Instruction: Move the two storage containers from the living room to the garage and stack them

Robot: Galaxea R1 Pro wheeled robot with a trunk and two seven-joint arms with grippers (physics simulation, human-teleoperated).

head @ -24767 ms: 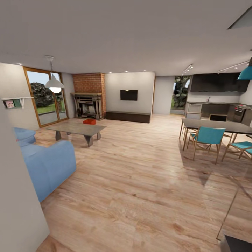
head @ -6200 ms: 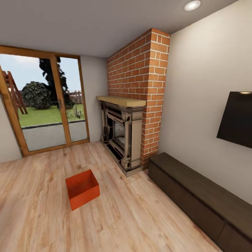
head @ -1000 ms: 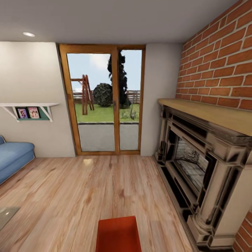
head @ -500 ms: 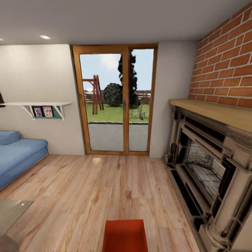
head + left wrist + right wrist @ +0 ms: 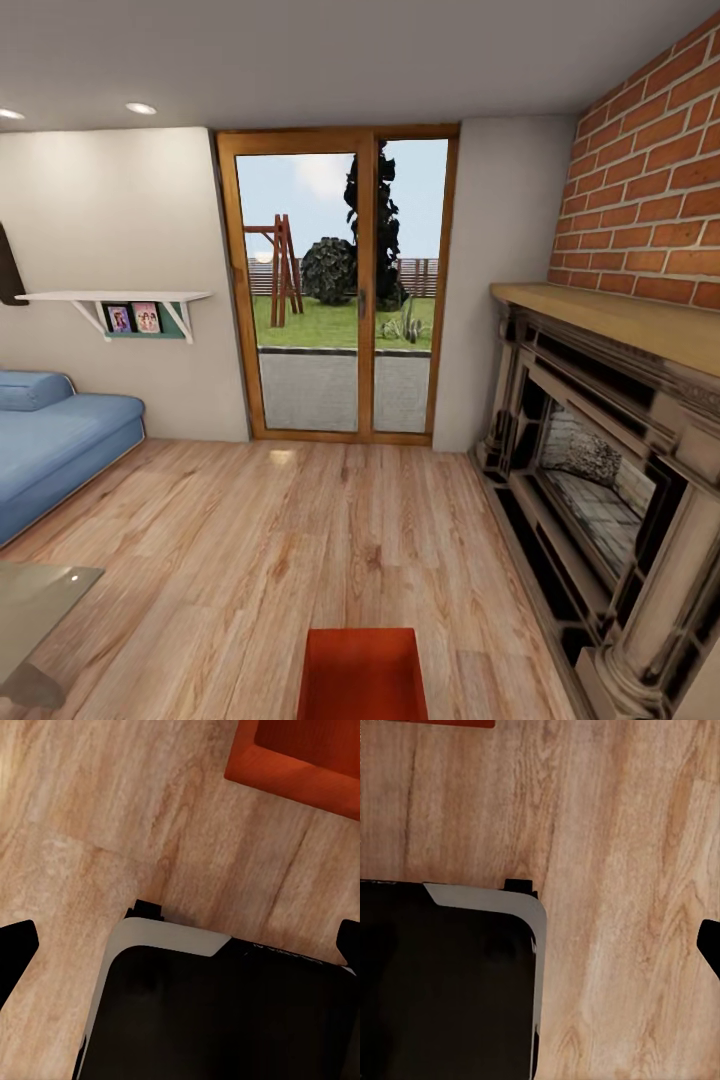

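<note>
Head view: orange bin (image 5: pixel 362 672) low on the living-room plank floor (image 5: pixel 300 540), between glass doors (image 5: pixel 340 290) and fireplace (image 5: pixel 610 480). Not yet lifted; garage stacking all ahead. Hands open.

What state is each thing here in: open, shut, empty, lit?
Bin: open-topped, upright on the wood floor; looks empty as far as visible.
Glass doors: shut.
Fireplace: unlit.
Ceiling lights: on.
Left gripper: fingers wide apart, holding nothing.
Right gripper: open, holding nothing.
</note>
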